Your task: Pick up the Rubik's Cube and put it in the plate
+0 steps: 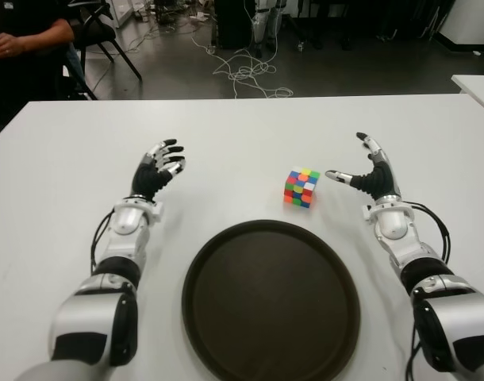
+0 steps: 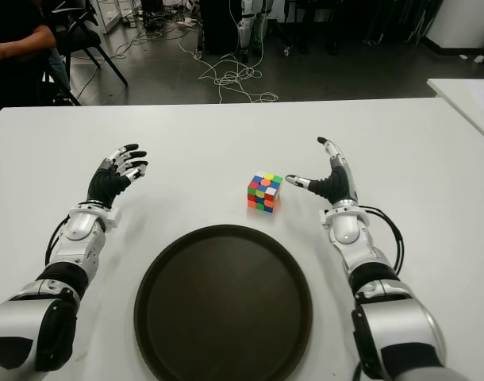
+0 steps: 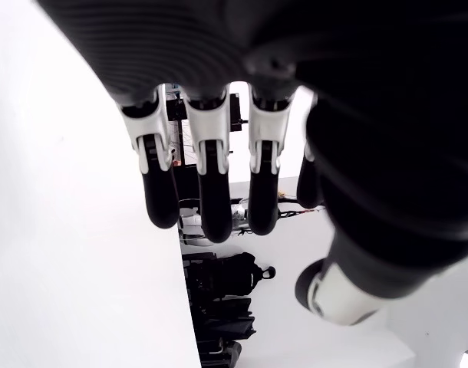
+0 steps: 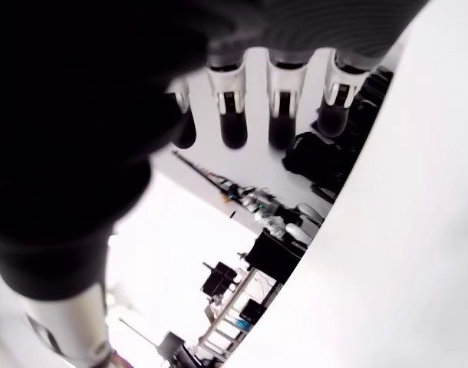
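The Rubik's Cube (image 1: pixel 301 187) stands on the white table (image 1: pixel 242 127), just beyond the far right rim of the round dark plate (image 1: pixel 270 300). My right hand (image 1: pixel 367 170) is a little to the cube's right, open, with the thumb pointing at the cube and a small gap between them. Over on the left side of the table my left hand (image 1: pixel 159 167) hovers open, fingers loosely spread and holding nothing. In both wrist views the fingers (image 3: pixel 207 188) hang extended with nothing in them.
A person in dark clothes (image 1: pixel 20 48) sits at the table's far left corner beside a chair. Cables (image 1: pixel 242 71) lie on the floor beyond the far edge. Another white table's corner (image 1: pixel 476 83) shows at far right.
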`<state>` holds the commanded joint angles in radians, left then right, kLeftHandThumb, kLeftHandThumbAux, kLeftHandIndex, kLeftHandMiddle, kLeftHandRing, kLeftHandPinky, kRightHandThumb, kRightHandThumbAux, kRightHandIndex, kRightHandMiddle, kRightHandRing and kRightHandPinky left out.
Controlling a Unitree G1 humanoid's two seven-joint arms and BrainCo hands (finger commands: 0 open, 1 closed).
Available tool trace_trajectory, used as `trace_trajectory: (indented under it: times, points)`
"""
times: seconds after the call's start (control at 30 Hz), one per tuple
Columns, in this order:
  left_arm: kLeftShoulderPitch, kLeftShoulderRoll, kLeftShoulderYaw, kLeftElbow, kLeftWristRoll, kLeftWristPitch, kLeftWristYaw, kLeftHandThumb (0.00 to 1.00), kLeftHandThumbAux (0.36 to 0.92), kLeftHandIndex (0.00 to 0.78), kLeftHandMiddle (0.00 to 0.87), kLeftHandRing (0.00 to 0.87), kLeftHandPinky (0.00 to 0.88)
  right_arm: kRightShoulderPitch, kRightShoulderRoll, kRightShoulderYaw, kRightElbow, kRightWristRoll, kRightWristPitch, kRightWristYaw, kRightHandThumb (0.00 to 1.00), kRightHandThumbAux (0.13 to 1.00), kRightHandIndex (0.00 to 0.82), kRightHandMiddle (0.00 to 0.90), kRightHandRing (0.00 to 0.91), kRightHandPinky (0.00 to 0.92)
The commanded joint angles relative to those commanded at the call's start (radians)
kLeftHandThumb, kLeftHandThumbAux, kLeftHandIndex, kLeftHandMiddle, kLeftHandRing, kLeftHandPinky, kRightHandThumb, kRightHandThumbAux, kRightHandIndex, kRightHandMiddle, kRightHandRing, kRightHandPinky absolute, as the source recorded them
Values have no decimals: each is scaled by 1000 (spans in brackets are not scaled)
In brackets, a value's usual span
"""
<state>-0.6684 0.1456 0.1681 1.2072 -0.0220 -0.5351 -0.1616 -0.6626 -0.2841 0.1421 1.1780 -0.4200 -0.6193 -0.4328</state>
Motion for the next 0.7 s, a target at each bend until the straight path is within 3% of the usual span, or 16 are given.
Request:
trace_trajectory:
  times: [0.37, 0.7]
  points:
    - [1, 0, 1, -3, -1, 8, 10, 157, 817, 203, 258, 248, 254, -15, -38, 135, -82, -169, -27, -129, 0, 629, 0, 0, 0, 0]
    - [-3, 5, -3, 2, 5, 14, 12, 180, 808, 210, 262, 251, 259, -77, -74, 251, -113, -292, 11, -86, 0, 610, 0, 0, 0, 0]
